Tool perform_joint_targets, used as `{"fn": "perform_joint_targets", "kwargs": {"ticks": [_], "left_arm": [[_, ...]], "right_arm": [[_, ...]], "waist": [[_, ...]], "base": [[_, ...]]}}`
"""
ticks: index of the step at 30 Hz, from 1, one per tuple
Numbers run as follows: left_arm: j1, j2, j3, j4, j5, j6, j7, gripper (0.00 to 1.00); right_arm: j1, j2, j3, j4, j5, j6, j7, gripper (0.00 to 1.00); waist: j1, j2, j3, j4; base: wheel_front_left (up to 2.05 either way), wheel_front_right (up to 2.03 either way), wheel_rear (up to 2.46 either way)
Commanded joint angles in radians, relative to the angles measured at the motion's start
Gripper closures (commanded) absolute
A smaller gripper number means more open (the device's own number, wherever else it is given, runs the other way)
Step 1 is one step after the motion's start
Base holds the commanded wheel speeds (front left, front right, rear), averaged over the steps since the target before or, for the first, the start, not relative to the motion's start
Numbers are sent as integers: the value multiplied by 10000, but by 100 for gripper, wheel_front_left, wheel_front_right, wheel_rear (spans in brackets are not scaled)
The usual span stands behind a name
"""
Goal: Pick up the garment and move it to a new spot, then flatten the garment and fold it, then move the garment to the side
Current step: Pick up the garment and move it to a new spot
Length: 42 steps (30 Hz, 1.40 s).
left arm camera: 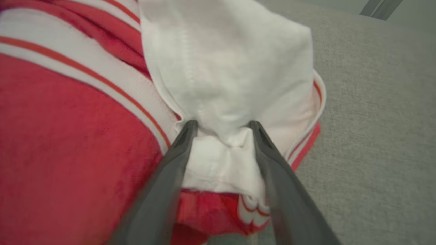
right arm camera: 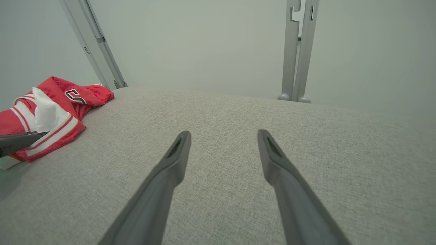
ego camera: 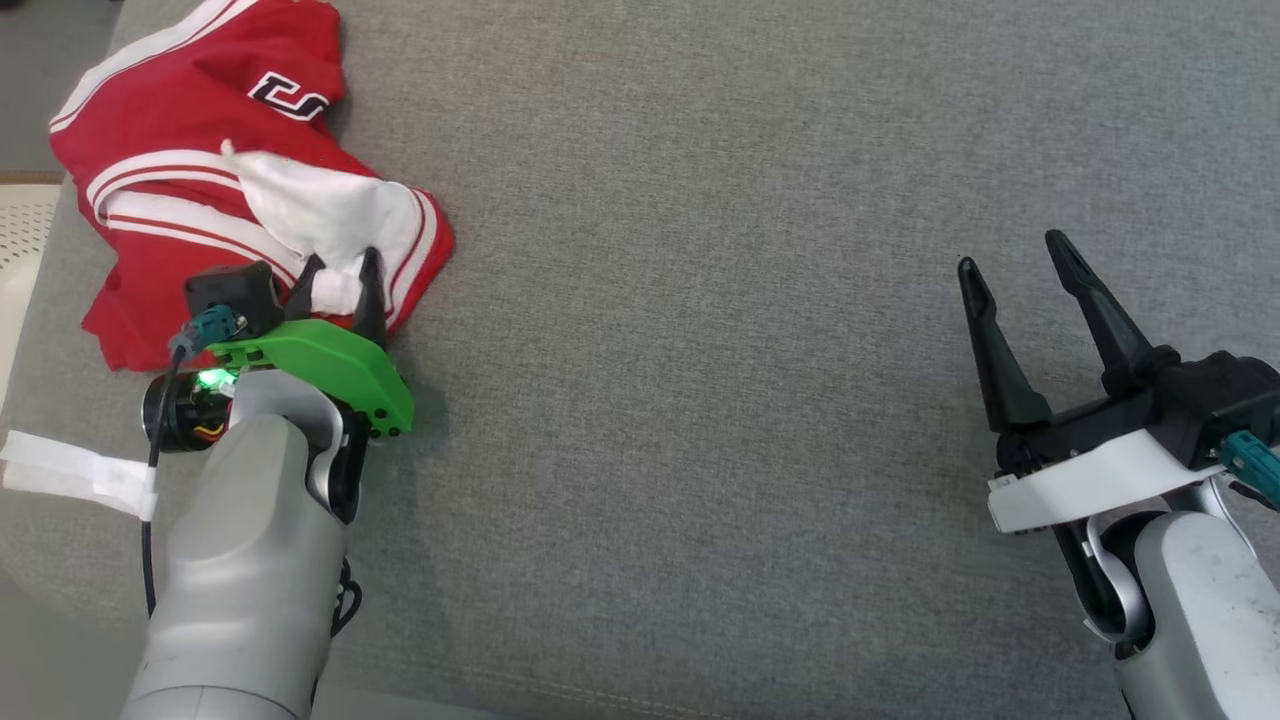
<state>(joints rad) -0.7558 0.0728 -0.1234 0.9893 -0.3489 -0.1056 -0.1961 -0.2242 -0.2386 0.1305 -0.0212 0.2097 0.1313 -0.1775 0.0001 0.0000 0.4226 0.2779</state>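
Here we are at the pick-up: the garment (ego camera: 170, 140), a red jersey with white stripes, lies crumpled in the upper left of the head view, on the grey pad (ego camera: 700, 300). The left gripper (ego camera: 342, 262) is right in at its lower right edge, jaws apart and astride a white fold (left arm camera: 224, 68), touching it on both sides. The cloth puckers between the tips, but whether that's a real bite I can't tell. Over at the lower right, the right gripper (ego camera: 1012, 255) hangs wide apart over bare pad, well away from the jersey, holding nothing.

This looks like light, limp knit: no stiffness, so it will drape and trail when lifted, and a thin single layer could slide out. The bunched white fold is a fair spot, since several layers give the fingers something to squeeze. For flattening later, I'd reckon the striped hems and corners are the places to take.
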Motion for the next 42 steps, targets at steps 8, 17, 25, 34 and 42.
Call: {"fn": "perform_joint_targets", "kwargs": {"ticks": [8, 17, 25, 34, 42], "left_arm": [[-59, 559, 77, 13, 325, 398, -663, 100], [2145, 1041, 982, -3973, 694, 1003, -681, 100], [3924, 652, 307, -6245, 997, 940, -490, 100], [3400, -122, -2220, -6722, 1093, 194, 309, 100], [1653, -203, -4723, -6770, 272, 262, 335, 100]], "right_arm": [[400, 160, -248, 58, -119, -8, -129, 0], [1027, 735, -254, 513, 19, -10, -448, 0], [1530, 1044, -197, 715, 31, -10, -497, 0], [1509, 1119, -391, 710, 90, -10, -454, 0], [1055, 1339, -476, 819, 271, -10, -674, 0]], "waist": [[-1, 0, -647, -32], [-1, 0, -2288, -405], [-1, 0, -3266, -1303], [-1, 0, -3034, -3583], [-1, 0, -1648, -5494]], "base": [[0, 0, 0], [0, 0, 0], [0, 0, 0], [0, 0, 0], [0, 0, 0]]}}
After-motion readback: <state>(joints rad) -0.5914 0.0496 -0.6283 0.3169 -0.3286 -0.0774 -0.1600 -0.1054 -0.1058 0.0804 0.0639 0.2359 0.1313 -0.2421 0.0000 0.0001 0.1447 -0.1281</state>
